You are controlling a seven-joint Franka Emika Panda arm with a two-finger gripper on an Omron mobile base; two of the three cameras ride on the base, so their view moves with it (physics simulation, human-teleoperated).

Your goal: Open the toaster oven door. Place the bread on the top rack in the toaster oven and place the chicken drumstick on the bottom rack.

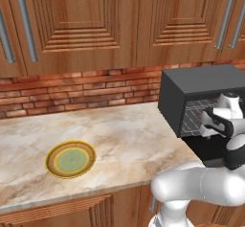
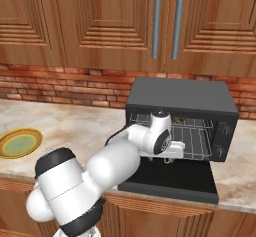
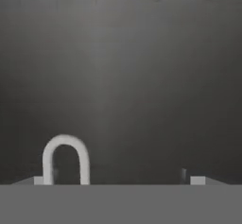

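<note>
Reaching forward into toaster oven [image 2: 185, 98] | pincer [image 2: 176, 150] spread wide, empty | door [image 2: 172, 181] lying flat

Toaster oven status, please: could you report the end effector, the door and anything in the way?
End effector open, empty, at oven mouth. Door down flat. Racks show some food; nothing blocking.

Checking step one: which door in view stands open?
The flat black glass toaster oven door, folded down flat before the dark grey toaster oven; the wooden cabinet doors above are all shut.
</note>
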